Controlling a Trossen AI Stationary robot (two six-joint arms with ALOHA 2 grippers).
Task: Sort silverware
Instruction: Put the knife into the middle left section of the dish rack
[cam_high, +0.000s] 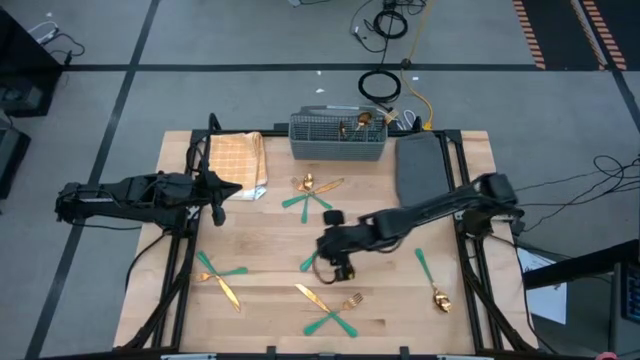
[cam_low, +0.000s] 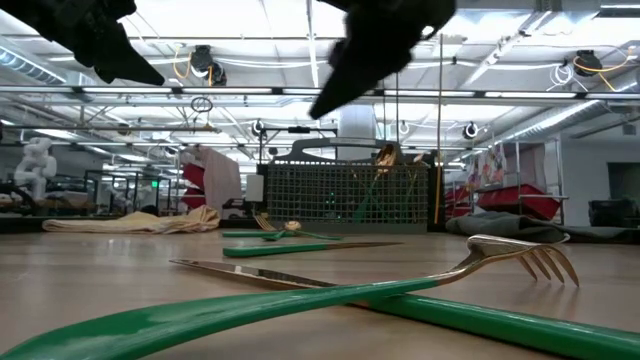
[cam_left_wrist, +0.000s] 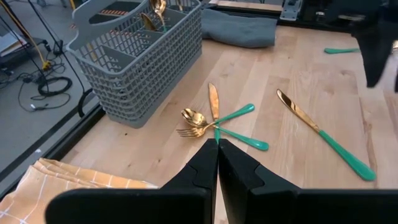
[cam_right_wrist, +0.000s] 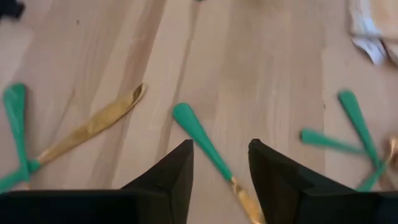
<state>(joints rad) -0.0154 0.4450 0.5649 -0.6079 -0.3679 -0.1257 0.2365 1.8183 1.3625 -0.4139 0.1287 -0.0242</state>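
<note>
A few pieces are stood in the basket (cam_high: 338, 138); most silverware (cam_high: 328, 310) is left scattered on the surface (cam_high: 270, 240). The right end effector (cam_right_wrist: 219, 163) is held open above one teal handle; the left end effector (cam_left_wrist: 217, 163) is closed, empty.

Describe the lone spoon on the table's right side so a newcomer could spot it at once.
Start at the grey cutlery basket at the table's far edge, then go down past the dark grey pad toward the near right corner. The spoon lies there alone, gold bowl nearest the front edge, while other silverware lies in crossed clusters.
</note>
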